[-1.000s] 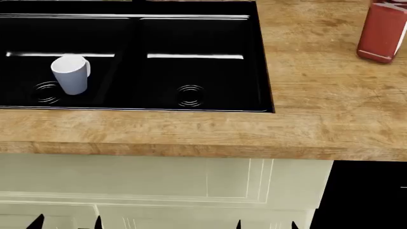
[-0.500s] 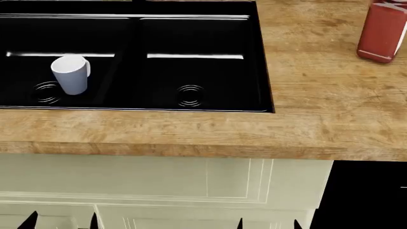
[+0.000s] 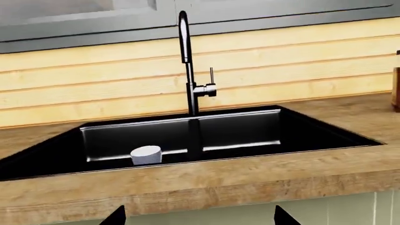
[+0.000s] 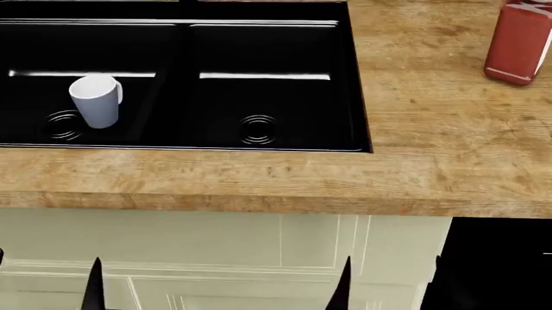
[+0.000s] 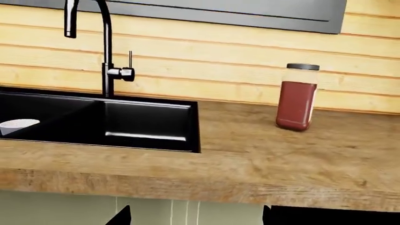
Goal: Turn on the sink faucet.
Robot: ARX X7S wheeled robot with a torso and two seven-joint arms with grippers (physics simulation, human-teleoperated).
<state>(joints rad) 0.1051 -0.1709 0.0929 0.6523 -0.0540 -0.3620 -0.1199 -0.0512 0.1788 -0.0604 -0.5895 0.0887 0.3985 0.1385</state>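
Observation:
The black sink faucet (image 3: 190,70) stands behind the sink's divider, with its lever (image 3: 211,88) out to one side; it also shows in the right wrist view (image 5: 107,61). It is out of the head view. The black double sink (image 4: 258,51) holds a white cup (image 4: 97,100) in its left basin. My left gripper (image 4: 48,284) and right gripper (image 4: 388,287) are both open and empty. They sit low in front of the cabinet, below the counter edge and far from the faucet. The wrist views show only the black fingertips of the left (image 3: 198,218) and right (image 5: 195,218) grippers.
A red jar (image 4: 518,45) with a dark lid stands on the wooden counter (image 4: 431,161) right of the sink; it also shows in the right wrist view (image 5: 297,96). A cream cabinet front (image 4: 216,252) is below the counter, with a black panel (image 4: 500,265) at its right.
The fingertips of both grippers have risen higher into the head view. The left pair has also spread further left. The cup, the jar and the sink have not moved.

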